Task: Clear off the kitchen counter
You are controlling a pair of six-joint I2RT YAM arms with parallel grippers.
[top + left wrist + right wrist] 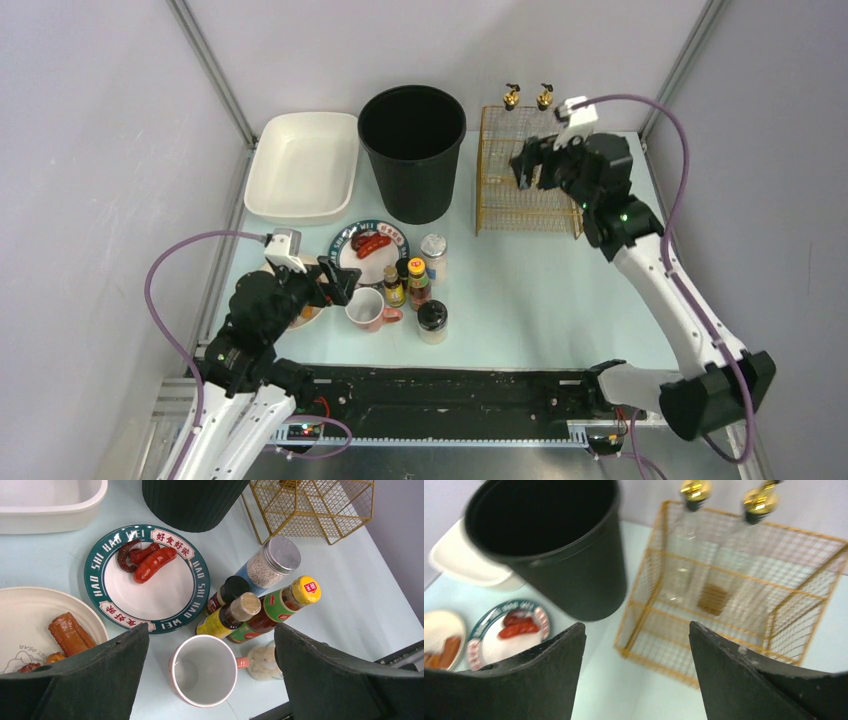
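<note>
The kitchen counter (530, 290) holds a green-rimmed plate (345, 243) with sausages, a cream plate (30, 610) with fried food, a pink mug (367, 308), several sauce bottles (418, 283), a silver-lidded jar (434, 248) and a black-lidded jar (432, 322). My left gripper (335, 283) is open and empty, hovering over the mug (205, 672), which stands upright between the fingers in the left wrist view. My right gripper (530, 165) is open and empty, held above the gold wire basket (500, 190) at the back right.
A black bin (412, 150) stands at the back centre, with a white tray (303, 165) to its left. The wire basket (724, 580) holds two clear bottles with gold tops (511, 97). A black rail (450, 395) runs along the front edge.
</note>
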